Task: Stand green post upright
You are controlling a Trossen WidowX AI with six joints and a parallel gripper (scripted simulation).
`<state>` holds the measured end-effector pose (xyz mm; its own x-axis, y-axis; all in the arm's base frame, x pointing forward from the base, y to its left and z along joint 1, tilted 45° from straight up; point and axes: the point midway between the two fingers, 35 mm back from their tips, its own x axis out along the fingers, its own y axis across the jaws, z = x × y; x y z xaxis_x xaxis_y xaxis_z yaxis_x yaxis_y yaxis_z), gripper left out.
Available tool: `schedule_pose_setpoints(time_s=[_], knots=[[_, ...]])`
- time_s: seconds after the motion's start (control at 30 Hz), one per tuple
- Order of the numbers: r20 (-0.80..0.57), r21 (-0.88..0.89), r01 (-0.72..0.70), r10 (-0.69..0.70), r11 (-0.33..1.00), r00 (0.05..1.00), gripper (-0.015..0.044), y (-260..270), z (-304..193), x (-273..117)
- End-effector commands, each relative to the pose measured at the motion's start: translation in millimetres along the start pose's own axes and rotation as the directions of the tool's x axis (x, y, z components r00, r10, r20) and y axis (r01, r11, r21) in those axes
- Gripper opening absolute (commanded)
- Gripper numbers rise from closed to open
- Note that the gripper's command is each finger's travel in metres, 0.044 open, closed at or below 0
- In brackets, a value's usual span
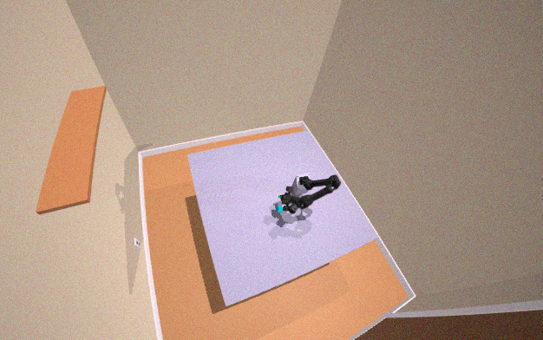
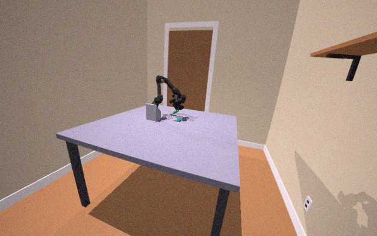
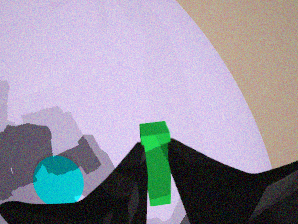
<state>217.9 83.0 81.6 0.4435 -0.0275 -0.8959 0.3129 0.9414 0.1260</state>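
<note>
The green post (image 1: 280, 197) (image 2: 175, 111) (image 3: 160, 175) is held above the table, off the surface. In the exterior view it slants, nearer to lying than upright. My gripper (image 2: 178, 109) (image 3: 155, 146) is shut on it, with a dark finger on each side in the wrist view. The cyan circle (image 1: 279, 209) (image 2: 179, 120) (image 3: 59, 186) lies flat on the table, partly in shadow. It is to the left of the fingers in the wrist view, and its lower edge there meets the dark left finger. The post is not over the circle in the top and exterior views.
A grey upright block (image 1: 297, 186) (image 2: 153, 112) stands on the lilac table (image 1: 243, 260) (image 2: 150, 141) (image 3: 125, 65), close beside the arm. The arm's shadows fall around the circle. A wooden shelf (image 1: 74, 152) (image 2: 346, 45) is on the wall, away from the table.
</note>
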Motion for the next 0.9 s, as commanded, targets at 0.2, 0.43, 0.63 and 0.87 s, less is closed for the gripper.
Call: schedule_pose_setpoints(time_s=[0.2,0.43,0.63,0.87], knots=[[0.068,0.023,0.001,-0.003,1.0,0.998,0.0022,-0.3,0.8,-1.2],[0.113,0.038,-0.003,-0.001,0.999,0.994,0.0022,0.7,1.8,-2.5],[0.152,0.051,-0.01,0.002,0.999,0.988,0.0022,1.6,2.7,-3.9],[0.196,0.068,-0.02,0.006,0.997,0.981,0.0022,2.7,3.7,-5.7]])
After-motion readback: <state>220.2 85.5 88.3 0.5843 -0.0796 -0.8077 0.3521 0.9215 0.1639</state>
